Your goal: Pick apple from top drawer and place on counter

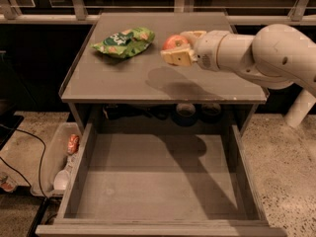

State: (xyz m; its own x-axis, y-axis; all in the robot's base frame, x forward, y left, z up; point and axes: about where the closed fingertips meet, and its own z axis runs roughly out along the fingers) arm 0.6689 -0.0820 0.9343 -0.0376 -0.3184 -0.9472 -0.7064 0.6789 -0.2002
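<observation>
Clamped in gripper (179,46), fingers narrowed to the fruit's width: apple (172,41). Held above counter (123,80), near green snack bag (123,41) on its right. Well clear of open top drawer (158,181) below.

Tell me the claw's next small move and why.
Probably lower straight down, then let go. The claw grips the apple above the counter, and its shadow falls on bare surface below, apart from the green snack bag. The open top drawer shows a bare floor.
</observation>
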